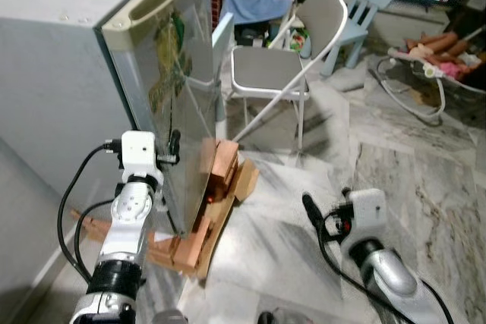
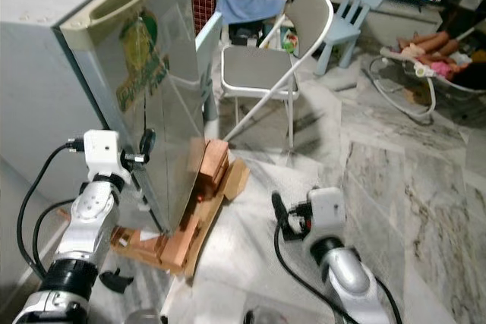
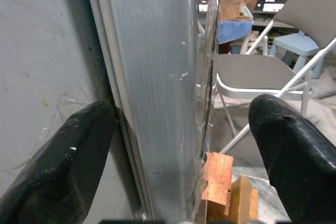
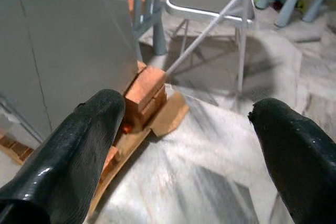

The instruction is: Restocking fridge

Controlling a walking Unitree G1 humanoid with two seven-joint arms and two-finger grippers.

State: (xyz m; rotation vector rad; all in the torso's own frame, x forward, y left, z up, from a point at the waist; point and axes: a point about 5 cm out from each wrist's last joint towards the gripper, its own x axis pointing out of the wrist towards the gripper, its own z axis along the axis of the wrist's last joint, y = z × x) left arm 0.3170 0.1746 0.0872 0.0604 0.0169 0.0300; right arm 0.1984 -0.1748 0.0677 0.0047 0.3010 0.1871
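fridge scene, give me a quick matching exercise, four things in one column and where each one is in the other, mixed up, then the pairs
Things:
1. left gripper
2. right gripper
3. bricks
4. folding chair

Places:
A. under the fridge, propping it up
B. standing beyond the fridge, on the marble floor
C. jaws open around the fridge door edge
D. hovering open above the floor, apart from the fridge

Pairs: 1-C, 2-D, 3-A, 4-B
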